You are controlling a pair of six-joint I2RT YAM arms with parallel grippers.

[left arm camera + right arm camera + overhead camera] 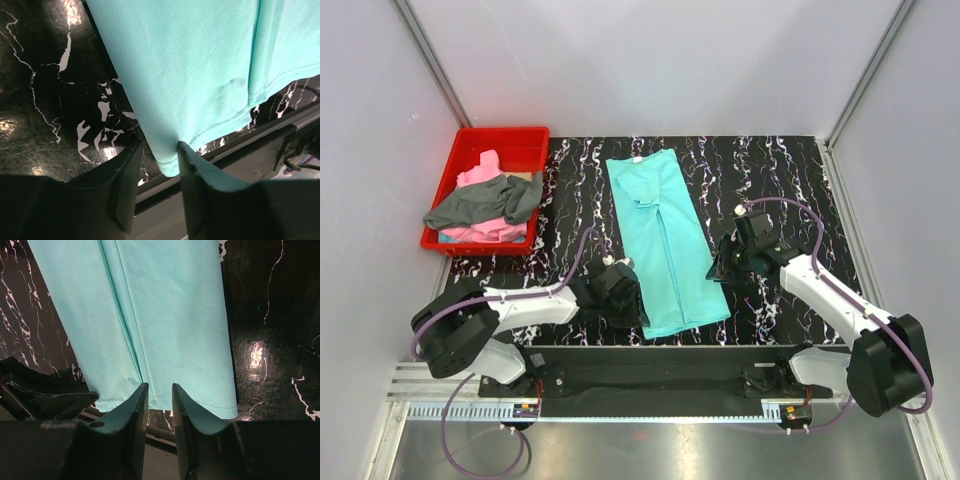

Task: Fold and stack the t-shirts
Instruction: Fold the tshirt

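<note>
The teal t-shirt is lying flat in the middle of the black, white-veined desk, folded lengthwise into a long narrow strip that is running from the far side toward the near edge, with its collar end far and its hem near. The left gripper is sitting at the near left corner of that strip; in the left wrist view the left gripper is showing its jaws partly apart, straddling the hem corner of the shirt, with the cloth lying in the gap and brushing one finger but not pinched flat. The right gripper is hanging at the right edge of the strip; in the right wrist view the right gripper is holding its jaws only narrowly apart, with nothing between them, and the shirt's hem is lying just past the fingertips. At the far left, well apart from the teal shirt, the red bin is holding the pink t-shirt and the dark grey t-shirt, both crumpled, the grey one draping across the pink.
</note>
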